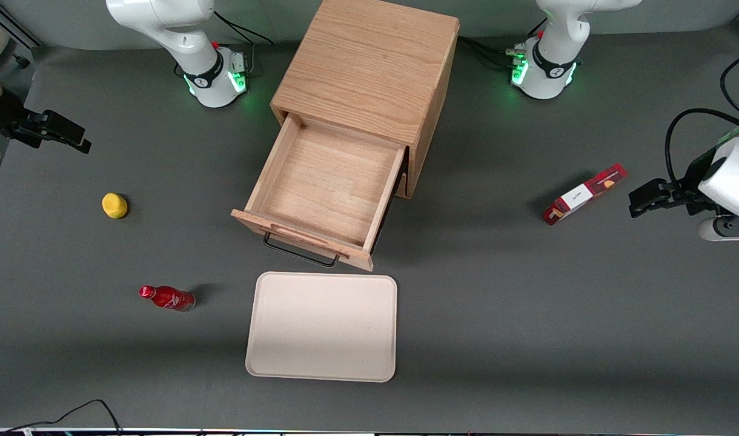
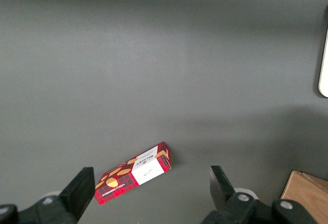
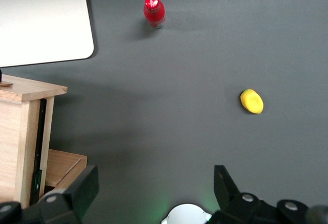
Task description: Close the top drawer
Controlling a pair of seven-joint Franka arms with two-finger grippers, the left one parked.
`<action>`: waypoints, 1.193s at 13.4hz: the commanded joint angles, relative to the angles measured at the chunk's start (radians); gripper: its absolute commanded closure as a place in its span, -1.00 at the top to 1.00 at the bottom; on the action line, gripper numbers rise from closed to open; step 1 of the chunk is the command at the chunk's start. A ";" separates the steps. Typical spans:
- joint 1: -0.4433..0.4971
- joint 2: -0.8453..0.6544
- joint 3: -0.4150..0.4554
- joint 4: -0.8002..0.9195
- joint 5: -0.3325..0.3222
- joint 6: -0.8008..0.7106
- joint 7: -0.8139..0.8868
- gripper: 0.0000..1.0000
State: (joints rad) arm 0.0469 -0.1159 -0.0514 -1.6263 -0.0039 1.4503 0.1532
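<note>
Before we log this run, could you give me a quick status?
Gripper open, at the working arm's table end, holding nothing. Top drawer pulled fully out, empty. Tray lies in front of it, apart; path clear.

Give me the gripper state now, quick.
Right gripper: open, holding nothing, hanging above bare table at the working arm's end, away from the pulled-out top drawer.

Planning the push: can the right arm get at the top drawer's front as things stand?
Probably yes. The tool, fingers open, hangs over bare table toward the working arm's end. The top drawer stands pulled out; only the tray lies before its front, flat and apart from it.
</note>
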 commanded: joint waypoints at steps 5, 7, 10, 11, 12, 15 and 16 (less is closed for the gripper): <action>0.005 0.071 -0.005 0.123 0.015 -0.024 -0.043 1.00; 0.011 0.137 0.008 0.222 0.016 -0.030 -0.066 1.00; 0.010 0.293 0.082 0.428 0.015 -0.063 -0.066 1.00; 0.010 0.335 0.114 0.480 0.010 -0.064 -0.064 1.00; 0.010 0.370 0.140 0.523 0.009 -0.061 -0.052 1.00; 0.010 0.427 0.198 0.566 0.015 -0.030 -0.064 1.00; 0.010 0.441 0.234 0.566 0.015 -0.004 -0.063 1.00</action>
State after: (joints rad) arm 0.0590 0.2750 0.1340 -1.1306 -0.0009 1.4406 0.1047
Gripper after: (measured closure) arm 0.000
